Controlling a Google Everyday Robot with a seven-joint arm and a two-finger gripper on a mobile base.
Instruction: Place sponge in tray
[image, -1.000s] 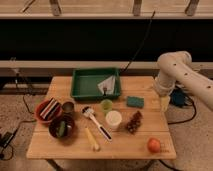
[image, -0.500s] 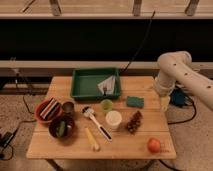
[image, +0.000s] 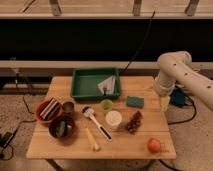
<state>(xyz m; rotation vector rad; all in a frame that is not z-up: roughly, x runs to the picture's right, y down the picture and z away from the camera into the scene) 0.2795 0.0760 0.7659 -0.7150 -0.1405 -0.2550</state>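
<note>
The teal-green sponge (image: 134, 102) lies flat on the wooden table (image: 150, 132), just right of the tray's near right corner. The dark green tray (image: 84, 83) stands at the table's back middle, with a folded white paper (image: 107, 85) in its right half. My white arm comes in from the right. Its lower end with the gripper (image: 164, 101) hangs over the table's right edge, to the right of the sponge and apart from it.
A light-green cup (image: 106, 104) and a white cup (image: 113, 118) stand in front of the tray. Dark grapes (image: 133, 122), an orange fruit (image: 154, 145), a brush (image: 96, 123), a banana (image: 91, 139), a red bowl (image: 47, 110), a brown bowl (image: 62, 127) and a small tin (image: 68, 107) fill the front.
</note>
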